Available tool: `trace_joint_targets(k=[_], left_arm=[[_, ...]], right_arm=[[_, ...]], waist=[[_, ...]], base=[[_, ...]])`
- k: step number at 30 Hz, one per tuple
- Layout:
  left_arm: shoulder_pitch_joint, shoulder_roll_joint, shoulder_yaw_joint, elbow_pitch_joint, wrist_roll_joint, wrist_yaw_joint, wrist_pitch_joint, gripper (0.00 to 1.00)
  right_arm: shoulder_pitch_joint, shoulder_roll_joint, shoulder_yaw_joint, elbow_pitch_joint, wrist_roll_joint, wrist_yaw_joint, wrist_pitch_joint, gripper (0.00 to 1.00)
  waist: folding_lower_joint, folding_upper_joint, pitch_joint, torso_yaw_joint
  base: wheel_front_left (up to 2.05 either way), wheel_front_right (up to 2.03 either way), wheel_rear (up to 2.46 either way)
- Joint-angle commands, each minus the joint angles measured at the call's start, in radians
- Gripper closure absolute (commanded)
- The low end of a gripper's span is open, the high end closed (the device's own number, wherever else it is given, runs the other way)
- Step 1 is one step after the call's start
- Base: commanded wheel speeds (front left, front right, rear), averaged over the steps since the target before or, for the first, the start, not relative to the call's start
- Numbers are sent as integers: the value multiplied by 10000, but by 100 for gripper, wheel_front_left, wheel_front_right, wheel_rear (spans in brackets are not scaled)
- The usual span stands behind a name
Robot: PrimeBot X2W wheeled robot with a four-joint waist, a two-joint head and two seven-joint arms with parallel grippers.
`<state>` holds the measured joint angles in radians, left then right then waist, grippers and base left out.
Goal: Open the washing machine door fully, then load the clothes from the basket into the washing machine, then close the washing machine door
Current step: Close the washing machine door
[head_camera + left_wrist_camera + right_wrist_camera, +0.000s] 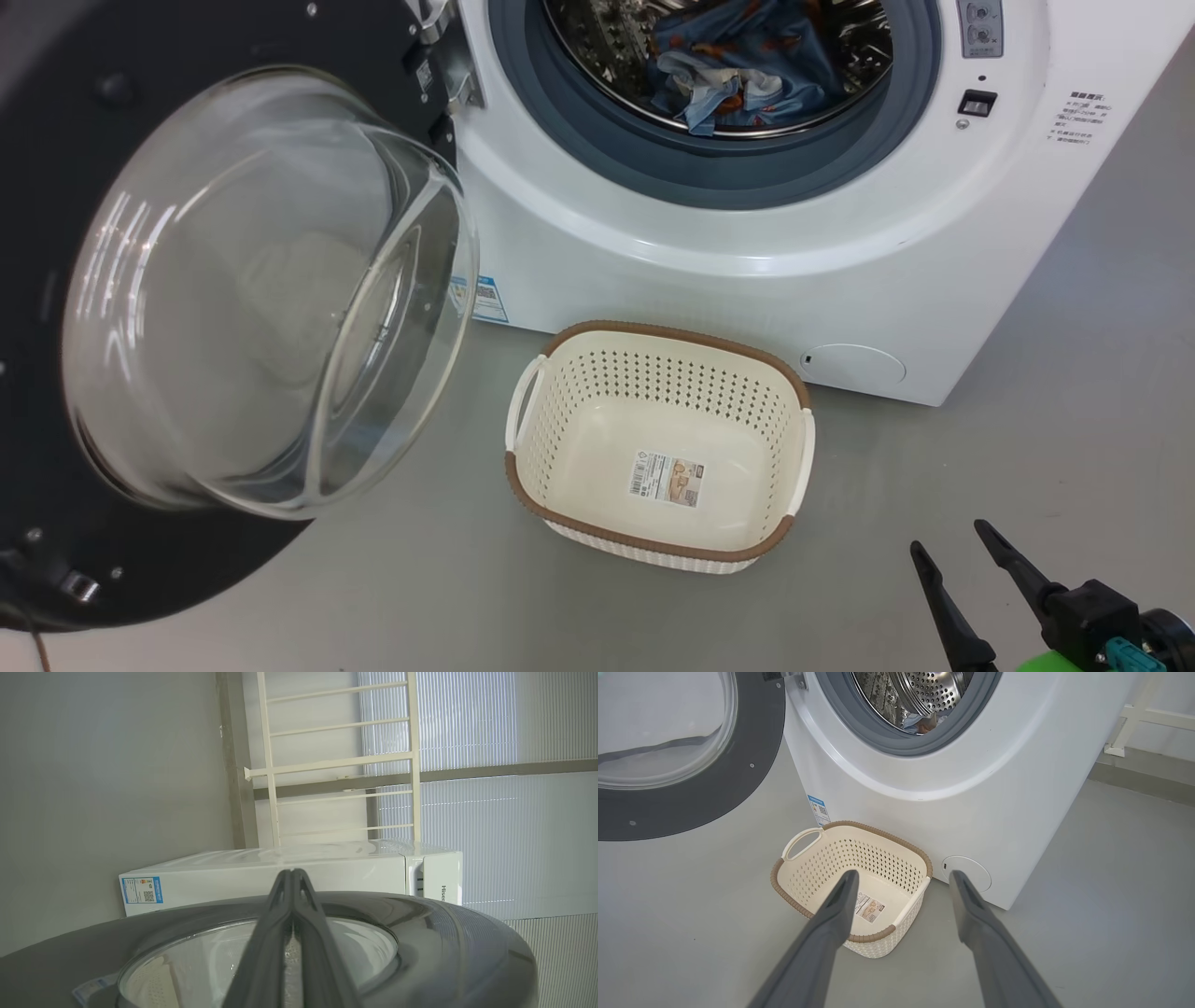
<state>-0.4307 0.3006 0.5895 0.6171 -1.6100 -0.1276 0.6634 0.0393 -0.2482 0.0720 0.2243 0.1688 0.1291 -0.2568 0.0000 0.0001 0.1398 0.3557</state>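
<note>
The washing machine (747, 280) stands with its door (271, 289) swung wide open to the left, glass bowl bulging toward me. The clothes (738, 65), blue with orange print, lie inside the steel drum and peek out in the right wrist view (924, 721). The basket (653, 333) sits empty on the floor before the machine, label sticker on its bottom. My right gripper (948, 537) hangs open at the lower right, a short way from the basket (878, 833). My left gripper (292, 873) is shut with nothing in it, fingers lying over the door's outer face (444, 933); I cannot tell if they touch.
Grey floor surrounds the basket and machine. A round service cover (854, 364) sits low on the machine's front. A white railing frame (336, 760) and window blinds stand behind the machine (233, 882). The open door blocks the left side.
</note>
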Motion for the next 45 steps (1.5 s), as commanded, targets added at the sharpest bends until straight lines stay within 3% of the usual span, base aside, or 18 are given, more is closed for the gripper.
trace_joint_targets(k=[1, 9, 21, 45], left_arm=[[28, 251, 2, -301, -82, -31, 332, 100], [366, 217, -45, -589, -407, -31, 1526, 100], [1234, -356, -218, -2011, -708, -31, 2938, 100], [2688, -1787, -639, -4862, -778, 92, 3604, 100]], right_arm=[[-247, -66, 126, -216, -88, 16, -49, 0], [-252, 166, -23, -209, -97, 16, -49, 0], [-142, 509, -123, -183, -75, 16, -49, 0], [-166, 962, -233, -202, -65, 16, -49, 0]], waist=[[0, -1, 2, 8], [0, -1, -33, 56], [0, -1, -356, 73], [0, -1, -411, -328]], base=[[0, 0, 0], [0, 0, 0], [0, 0, 0], [0, 0, 0]])
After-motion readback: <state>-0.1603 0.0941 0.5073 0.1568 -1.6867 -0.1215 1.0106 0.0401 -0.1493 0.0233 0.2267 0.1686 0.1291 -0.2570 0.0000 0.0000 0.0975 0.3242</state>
